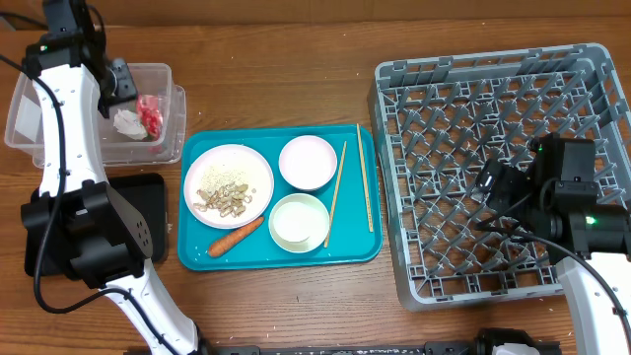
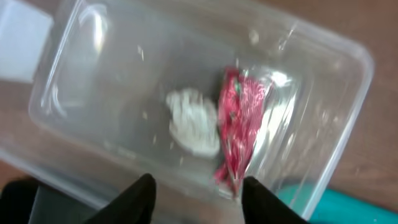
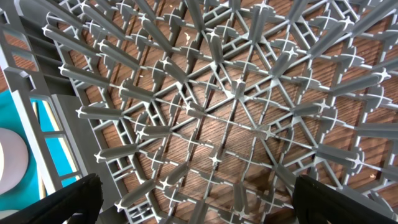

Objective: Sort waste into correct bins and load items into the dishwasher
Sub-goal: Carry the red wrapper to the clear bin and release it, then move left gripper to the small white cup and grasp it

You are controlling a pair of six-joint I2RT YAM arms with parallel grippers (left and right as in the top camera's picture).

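Left gripper (image 2: 198, 188) hangs open and empty over the tub (image 2: 339, 84); wrapper (image 2: 239, 118) and tissue (image 2: 193, 127) lie inside. Raise it straight, clearing the wall, before reaching for the carrot (image 1: 235, 237). Right gripper (image 3: 199, 198) is wide open and empty over the rack (image 3: 236, 93).

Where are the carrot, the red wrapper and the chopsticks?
Carrot (image 1: 235, 236): overhead view, middle of its body.
Wrapper (image 2: 238, 121): left wrist view, its red middle.
Chopsticks (image 1: 365, 177): overhead view, midway along one stick.
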